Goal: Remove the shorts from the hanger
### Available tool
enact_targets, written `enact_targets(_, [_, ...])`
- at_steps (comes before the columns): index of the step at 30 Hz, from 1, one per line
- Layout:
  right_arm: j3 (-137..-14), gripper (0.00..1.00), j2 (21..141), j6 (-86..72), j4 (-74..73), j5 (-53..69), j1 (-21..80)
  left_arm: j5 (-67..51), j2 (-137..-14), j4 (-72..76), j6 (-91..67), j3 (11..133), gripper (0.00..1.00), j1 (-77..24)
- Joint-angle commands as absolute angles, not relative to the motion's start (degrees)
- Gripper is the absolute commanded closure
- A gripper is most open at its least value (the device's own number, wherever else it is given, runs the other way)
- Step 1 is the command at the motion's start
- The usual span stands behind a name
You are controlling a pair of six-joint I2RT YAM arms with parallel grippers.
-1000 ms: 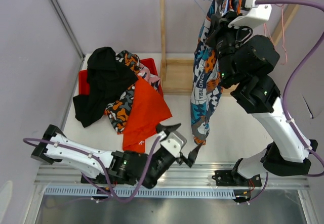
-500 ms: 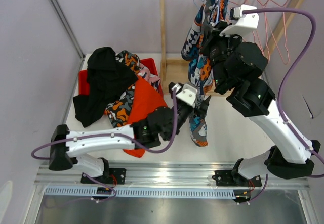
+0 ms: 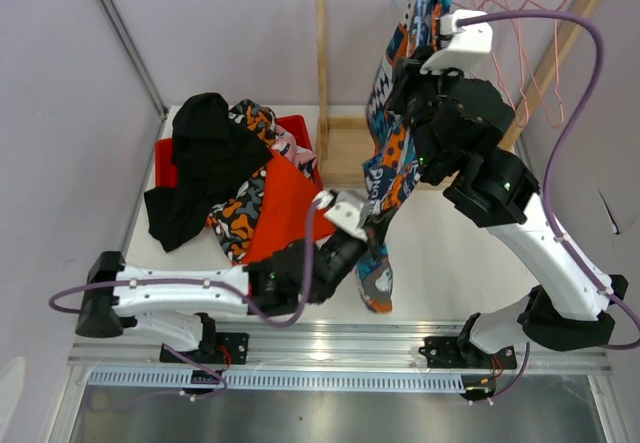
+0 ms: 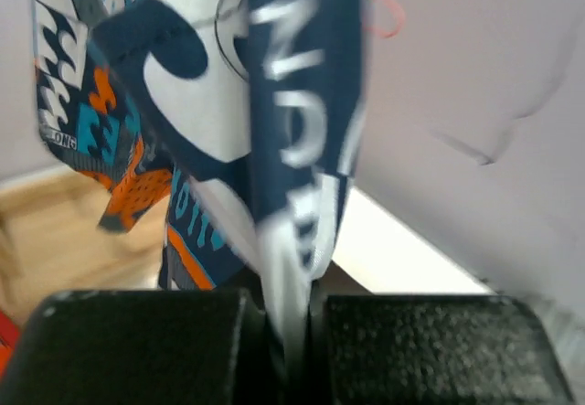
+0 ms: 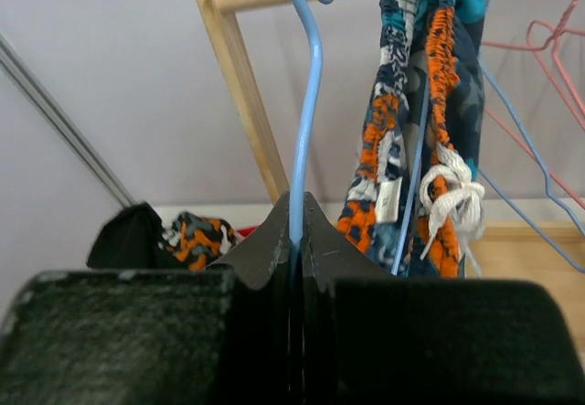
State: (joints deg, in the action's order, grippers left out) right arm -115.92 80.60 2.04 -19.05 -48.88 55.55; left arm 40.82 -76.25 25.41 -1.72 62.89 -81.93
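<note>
shorts: blue printed pair (image 3: 388, 168) is hanging off the blue hanger (image 5: 307, 103) on the wooden rack (image 3: 322, 63).
left gripper (image 4: 294, 336): fingers together, pinching the lower hem.
right gripper (image 5: 297, 231): clamping the hanger wire below the hook.
risk: drawstring (image 5: 452, 181) is sitting bunched against the wire. A downward pull may snag, dragging the hanger off the rack or slipping the thin hem pinch.
other pairs (image 3: 235, 178): lying heaped on the red bin (image 3: 298, 126), well apart.

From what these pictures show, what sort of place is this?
Probably a robot test cell staged as a laundry corner: a wooden clothes rack with wire hangers, a red bin heaped with shorts, plain walls.
</note>
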Motion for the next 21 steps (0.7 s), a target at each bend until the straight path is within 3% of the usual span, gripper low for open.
enact_targets(1, [-124.27,1.0,81.82,2.99,-13.97,-46.5,51.6,48.32,-72.08,23.03,-6.94,55.22,1.0,-92.26])
enact_targets(9, [-133.77,1.0,87.27,2.46,-18.63,-43.24,46.33,61.51,-71.19,15.21,-17.4,48.96,1.0,-107.91])
enact_targets(14, [-133.95,1.0,86.76,0.27,-21.71,-42.71,46.4,61.61,-72.25,13.61,-20.84,48.08,1.0,-108.2])
enact_targets(17, [-131.06,1.0,84.04,-2.62,-23.11,-43.68,49.12,58.81,-73.04,14.85,-18.2,48.69,1.0,-103.29])
enact_targets(21, [-124.56,1.0,78.41,-4.22,-25.14,-49.71,58.77,51.78,-72.42,16.87,-9.87,51.67,1.0,-87.83])
